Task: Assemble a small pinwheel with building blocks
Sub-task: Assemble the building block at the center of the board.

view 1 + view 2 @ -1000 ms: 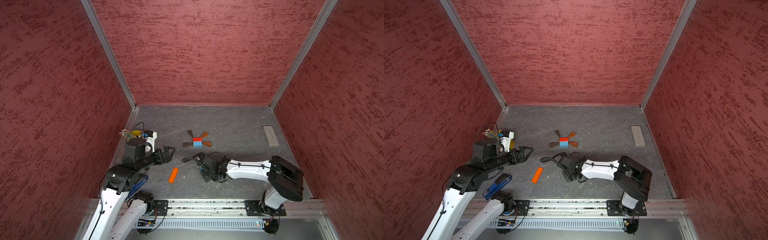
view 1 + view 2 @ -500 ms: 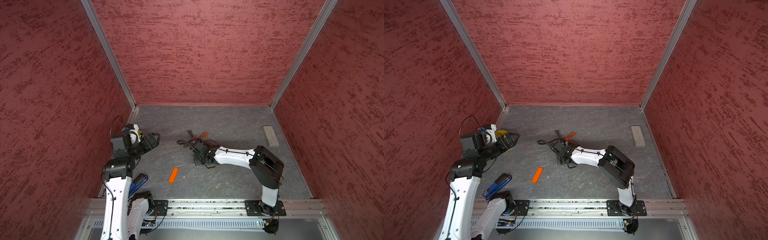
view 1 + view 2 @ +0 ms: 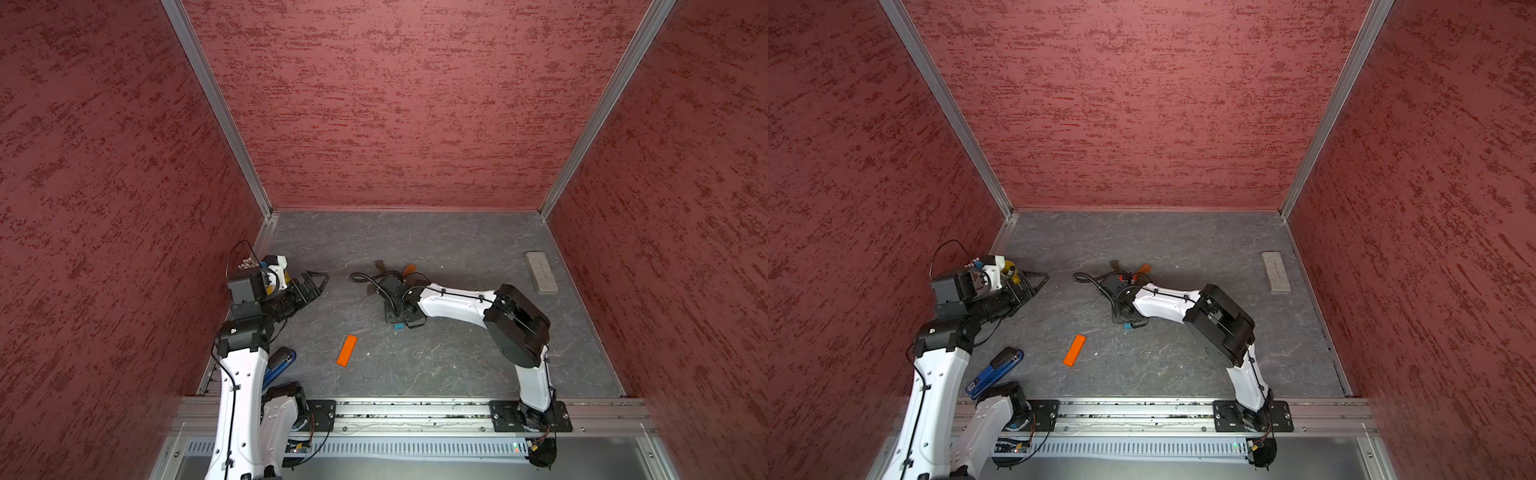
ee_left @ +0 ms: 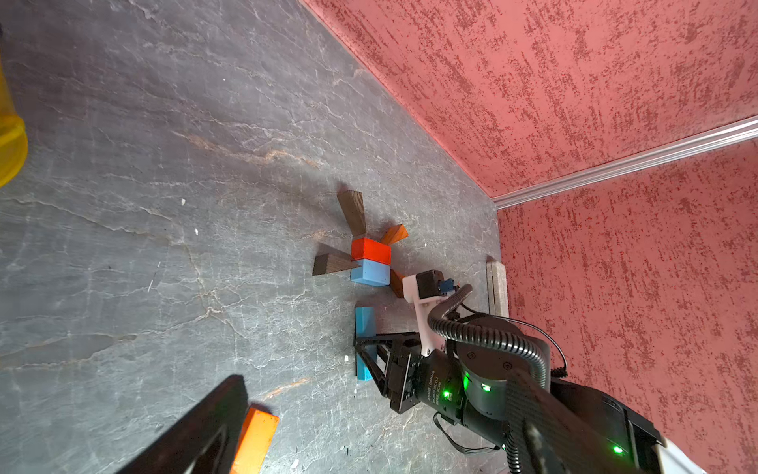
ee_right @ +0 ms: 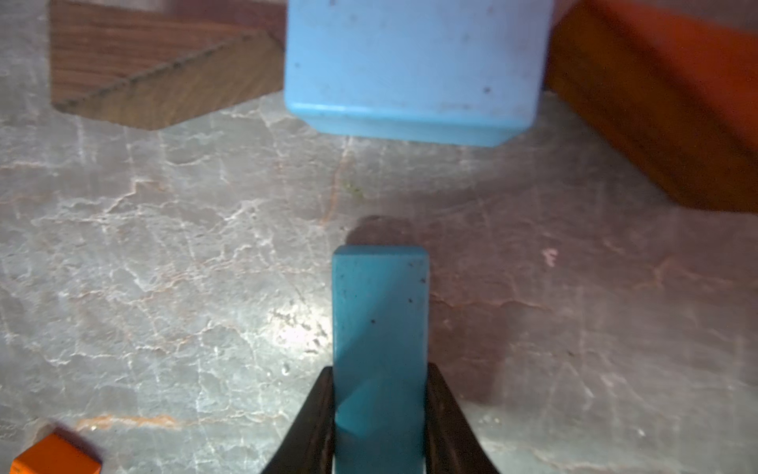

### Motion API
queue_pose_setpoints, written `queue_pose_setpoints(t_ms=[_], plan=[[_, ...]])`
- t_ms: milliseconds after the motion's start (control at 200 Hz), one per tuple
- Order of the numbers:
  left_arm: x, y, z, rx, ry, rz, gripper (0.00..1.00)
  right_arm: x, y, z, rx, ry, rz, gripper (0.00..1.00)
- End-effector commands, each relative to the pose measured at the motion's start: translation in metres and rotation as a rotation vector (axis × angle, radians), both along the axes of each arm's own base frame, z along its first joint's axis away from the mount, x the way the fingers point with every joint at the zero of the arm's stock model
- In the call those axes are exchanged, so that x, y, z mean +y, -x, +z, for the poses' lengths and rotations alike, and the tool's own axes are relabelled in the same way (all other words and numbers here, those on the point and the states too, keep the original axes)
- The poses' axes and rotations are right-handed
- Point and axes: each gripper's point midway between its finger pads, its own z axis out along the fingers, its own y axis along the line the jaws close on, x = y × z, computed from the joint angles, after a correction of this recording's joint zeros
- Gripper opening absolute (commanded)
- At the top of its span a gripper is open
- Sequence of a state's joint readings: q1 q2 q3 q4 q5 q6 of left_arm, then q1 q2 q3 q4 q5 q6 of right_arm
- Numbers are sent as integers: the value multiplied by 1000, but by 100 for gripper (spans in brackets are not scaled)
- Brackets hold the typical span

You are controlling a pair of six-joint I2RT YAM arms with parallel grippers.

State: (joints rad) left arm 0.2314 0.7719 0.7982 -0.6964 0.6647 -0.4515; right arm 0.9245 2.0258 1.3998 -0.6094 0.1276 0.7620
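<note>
The pinwheel's red-and-blue cube hub [image 4: 370, 260] stands mid-table with brown wedges [image 4: 352, 211] and orange-brown wedges [image 4: 394, 234] fanned around it. My right gripper [image 5: 379, 410] is shut on the flat blue bar [image 5: 379, 328], whose free end points at the hub's blue face [image 5: 414, 65] across a short gap. From above, the right wrist hides most of the hub, and only the bar's end [image 3: 399, 327] shows. The orange bar [image 3: 347, 350] lies alone nearer the front. My left gripper [image 3: 318, 280] hangs open and empty at the left, away from the blocks.
A yellow cup [image 3: 1011, 272] stands behind the left wrist by the left wall. A blue stapler [image 3: 994, 372] lies at the front left beside the left arm. A grey rectangular block [image 3: 541, 272] rests near the right wall.
The right gripper has carried the blue bar from the table's front up towards the hub. The left arm has shifted only a little at the left by the cup.
</note>
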Motion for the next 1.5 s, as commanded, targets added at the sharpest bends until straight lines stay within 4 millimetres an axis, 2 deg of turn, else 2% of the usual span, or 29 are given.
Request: queue_pose_setpoints(t_ms=[0, 170, 767, 1172, 1293, 1493], plan=[[6, -5, 9, -56, -17, 24, 100, -6, -4, -2, 14, 43, -47, 22], [8, -4, 3, -52, -39, 32, 100, 2, -9, -1, 14, 37, -39, 22], [3, -1, 8, -59, -29, 8, 100, -6, -22, -1, -13, 71, -76, 23], [2, -2, 8, -59, -27, 4, 100, -1, -29, 1, -26, 60, -71, 25], [1, -2, 9, -63, -26, -1, 100, -1, -30, 2, -32, 57, -73, 29], [0, -2, 9, -64, -21, -7, 100, 0, -30, 3, -33, 45, -70, 44]])
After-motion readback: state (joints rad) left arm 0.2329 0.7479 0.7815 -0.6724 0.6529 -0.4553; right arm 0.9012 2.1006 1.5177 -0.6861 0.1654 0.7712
